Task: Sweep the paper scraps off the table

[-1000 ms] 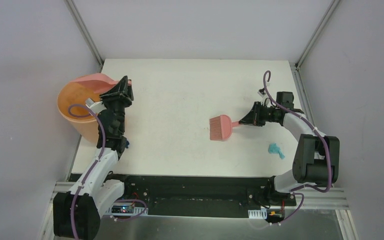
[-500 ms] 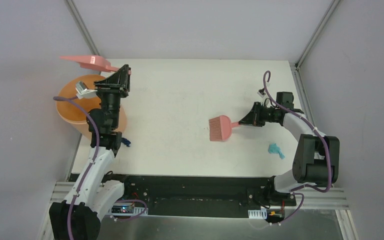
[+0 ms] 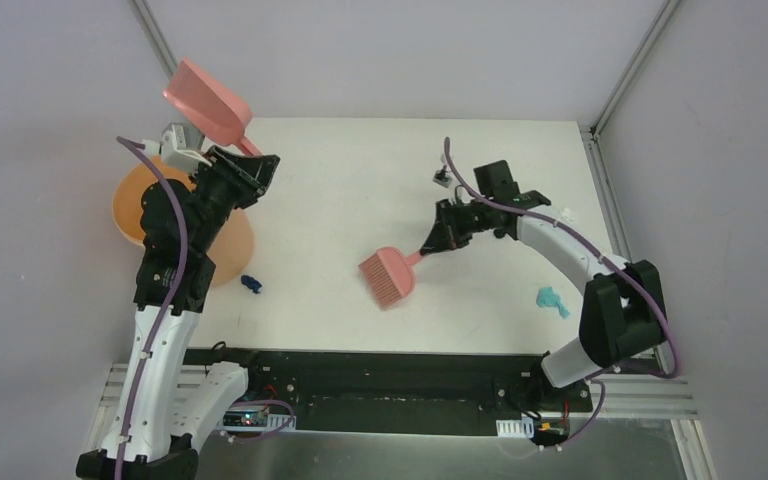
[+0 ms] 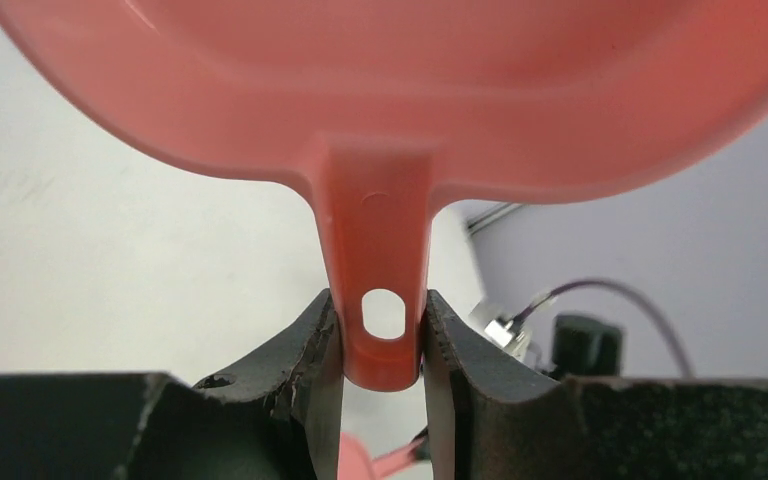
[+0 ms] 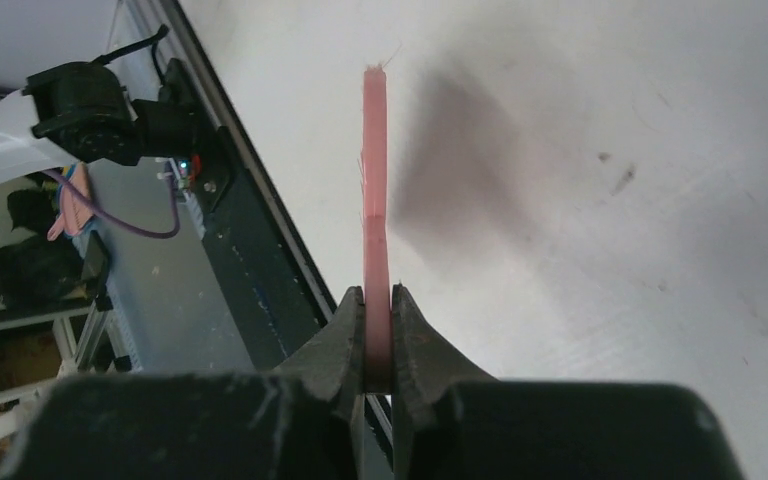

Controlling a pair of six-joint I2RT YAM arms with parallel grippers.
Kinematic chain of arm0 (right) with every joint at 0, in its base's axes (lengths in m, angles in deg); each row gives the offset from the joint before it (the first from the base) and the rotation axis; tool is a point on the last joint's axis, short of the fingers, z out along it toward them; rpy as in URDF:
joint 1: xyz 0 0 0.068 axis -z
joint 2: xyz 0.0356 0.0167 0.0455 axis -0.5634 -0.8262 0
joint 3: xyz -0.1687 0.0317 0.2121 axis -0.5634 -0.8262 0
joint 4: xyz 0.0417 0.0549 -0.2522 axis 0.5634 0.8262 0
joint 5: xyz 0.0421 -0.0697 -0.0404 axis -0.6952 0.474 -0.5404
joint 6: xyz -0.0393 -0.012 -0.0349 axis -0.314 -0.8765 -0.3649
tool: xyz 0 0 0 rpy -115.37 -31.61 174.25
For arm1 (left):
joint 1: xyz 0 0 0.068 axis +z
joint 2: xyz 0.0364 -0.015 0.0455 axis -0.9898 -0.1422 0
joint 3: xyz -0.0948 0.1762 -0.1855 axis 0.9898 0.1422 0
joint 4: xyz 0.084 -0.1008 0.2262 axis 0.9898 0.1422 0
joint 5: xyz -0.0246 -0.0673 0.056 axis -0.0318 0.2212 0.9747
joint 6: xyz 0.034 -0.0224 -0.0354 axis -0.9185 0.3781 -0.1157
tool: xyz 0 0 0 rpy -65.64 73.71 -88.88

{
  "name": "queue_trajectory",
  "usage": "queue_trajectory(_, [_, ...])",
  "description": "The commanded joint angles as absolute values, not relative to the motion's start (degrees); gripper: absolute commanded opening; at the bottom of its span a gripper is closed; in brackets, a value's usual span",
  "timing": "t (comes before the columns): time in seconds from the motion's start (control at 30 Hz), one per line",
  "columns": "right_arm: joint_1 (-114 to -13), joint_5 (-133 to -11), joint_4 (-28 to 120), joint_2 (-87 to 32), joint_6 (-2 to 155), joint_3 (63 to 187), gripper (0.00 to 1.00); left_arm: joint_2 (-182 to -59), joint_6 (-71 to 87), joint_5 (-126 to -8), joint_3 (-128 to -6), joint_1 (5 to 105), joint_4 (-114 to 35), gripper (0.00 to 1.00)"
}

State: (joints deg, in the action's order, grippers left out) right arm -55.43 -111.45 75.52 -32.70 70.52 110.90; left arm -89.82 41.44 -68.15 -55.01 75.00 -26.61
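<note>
The left tool (image 3: 256,162) is clamped on the dustpan (image 3: 206,100) handle. In the left wrist view both fingers press the sides of the handle right at its hanging hole. The dustpan is held up in the air over the far left corner of the desk (image 3: 360,170). Its scoop is tilted up and away from the arm, beyond the far rim of the bucket (image 3: 128,210). The bucket stands at the desk's left edge, and the left arm crosses over it.

The right tool (image 3: 437,240) is closed narrow on the brush (image 3: 388,277) handle. The right wrist view shows the brush edge-on, a thin pink strip pinched between the two fingers. The handle slants down and left from the tool. The bristle head is low over the middle of the desk, toward the near side. I cannot tell whether the bristles touch the surface.

Scraps lie on the desk, a blue and a teal one among them. The blue scrap (image 3: 251,285) sits near the left near corner, just beside the bucket's rim and the left arm. The teal scrap (image 3: 552,301) sits toward the right near corner, just beside the right arm and well apart from the brush. The brush head is between the two, touching neither.
</note>
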Motion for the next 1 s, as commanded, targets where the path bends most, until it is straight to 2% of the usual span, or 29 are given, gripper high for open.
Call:
queue_trajectory(0.0, [-61.42, -113.7, 79.17, -39.46, 73.0, 121.38, 0.0, -86.79, 30.44, -65.77, -60.45, 73.75, -5.43, 0.0])
queue_trajectory(0.2, [-72.86, -117.22, 77.47, -49.91, 78.26, 133.21, 0.0, -86.23, 28.47, -63.36, -65.4, 73.29, 5.97, 0.0])
queue_trajectory(0.37, [-78.45, -120.39, 71.86, -58.82, 87.56, 141.84, 0.0, -86.4, 30.2, -66.68, -63.62, 73.25, 4.29, 0.0])
queue_trajectory(0.47, [-80.3, -119.38, 68.49, -62.09, 88.77, 145.17, 0.0, -86.84, 28.7, -68.22, -64.9, 73.3, 4.19, 0.0])
queue_trajectory(0.63, [-82.17, -117.64, 58.87, -68.22, 101.69, 150.68, 0.0, -85.18, 25.67, -64.36, -65.23, 73.3, 6.63, 0.0])
queue_trajectory(0.77, [-83.71, -111.38, 55.07, -71.2, 105.69, 153.71, 0.0, -85.55, 23.48, -64.51, -65.92, 73.25, 7.5, 0.0])
queue_trajectory(0.9, [-84.28, -111.4, 53.19, -76.73, 109.22, 160.07, 0.0, -85.79, 21.9, -63.23, -66.56, 72.72, 7.56, 0.0])
queue_trajectory(0.97, [-84.38, -110.42, 53.34, -79.95, 118.0, 163.36, 0.0, -85.68, 21.71, -63.71, -65.93, 72.64, 6.77, 0.0])
